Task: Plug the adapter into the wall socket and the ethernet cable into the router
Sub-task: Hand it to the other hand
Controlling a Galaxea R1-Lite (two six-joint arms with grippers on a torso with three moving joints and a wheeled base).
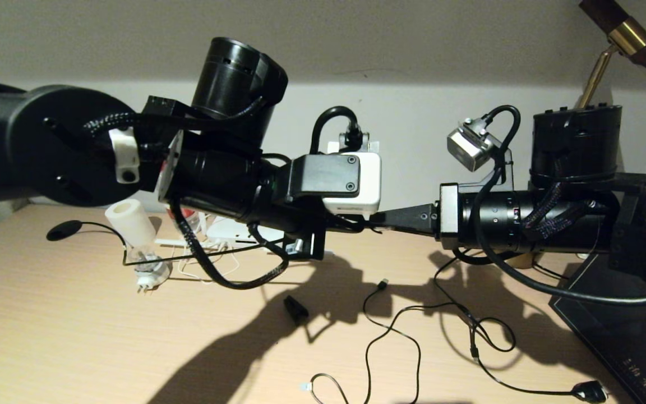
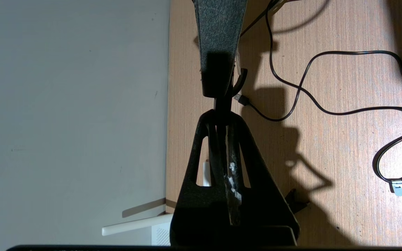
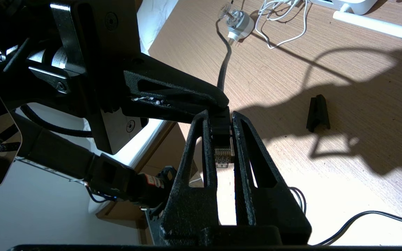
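Note:
The ethernet cable is held above the table where the two arms meet. My right gripper is shut on its black boot, and the clear clip connector sits between the fingers. My left gripper is shut on the same cable just behind the boot, tip to tip with the right gripper. In the head view the left gripper is mostly hidden behind its wrist. The white router lies at the back under the left arm, with an antenna showing. A thin white cord lies beside it. The adapter's cube and the wall socket are out of view.
A round white travel plug and a white cylinder stand at the back left. A thin black USB cable snakes over the table to a black mains plug. A small black piece lies mid-table. A dark box sits at the right.

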